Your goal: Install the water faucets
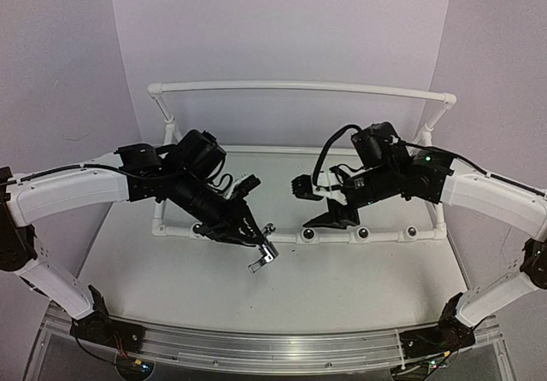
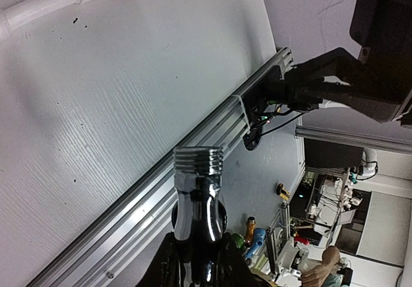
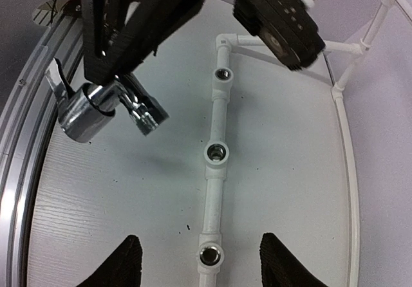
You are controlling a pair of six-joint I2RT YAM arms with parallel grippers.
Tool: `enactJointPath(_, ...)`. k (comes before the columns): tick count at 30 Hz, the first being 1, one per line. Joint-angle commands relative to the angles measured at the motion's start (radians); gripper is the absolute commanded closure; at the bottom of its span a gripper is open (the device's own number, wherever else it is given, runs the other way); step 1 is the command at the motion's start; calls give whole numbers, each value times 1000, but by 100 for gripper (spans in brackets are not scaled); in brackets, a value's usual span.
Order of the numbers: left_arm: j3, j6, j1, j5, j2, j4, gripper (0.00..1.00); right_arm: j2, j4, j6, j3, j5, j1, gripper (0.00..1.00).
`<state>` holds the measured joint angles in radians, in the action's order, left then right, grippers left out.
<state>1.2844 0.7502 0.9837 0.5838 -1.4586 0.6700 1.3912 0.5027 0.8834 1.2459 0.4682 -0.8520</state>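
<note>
At eight o'clock from the pipe sockets (image 1: pixel 306 236), a faucet (image 1: pixel 263 258) is pinched by the left fingers (image 1: pixel 246 230), the right fingers (image 3: pixel 125 264) are spread empty, and a handover to the right gripper is next.

Glossy chromed metal faucet (image 3: pixel 96 110), matt white plastic pipe frame (image 3: pixel 217 123).

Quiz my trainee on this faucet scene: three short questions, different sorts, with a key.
1. True or false: the right gripper grips something.
2. The faucet is: A) installed, B) in the left gripper, C) out of view.
3. Fill in: the right wrist view shows ___ empty sockets.
Key: 1 false; 2 B; 3 three.
</note>
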Motion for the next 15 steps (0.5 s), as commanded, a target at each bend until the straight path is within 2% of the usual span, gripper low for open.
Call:
enactJointPath(1,5,48,-8,122,24,-117,100,50,37,52,83,-37,-71,43)
enactJointPath(8,16,68,-10,168,7,-139,100,99,62,98,109,-87,-163,48)
enactJointPath(15,35,67,-10,197,-15,-134,100,114,67,110,128,-107,-192,57)
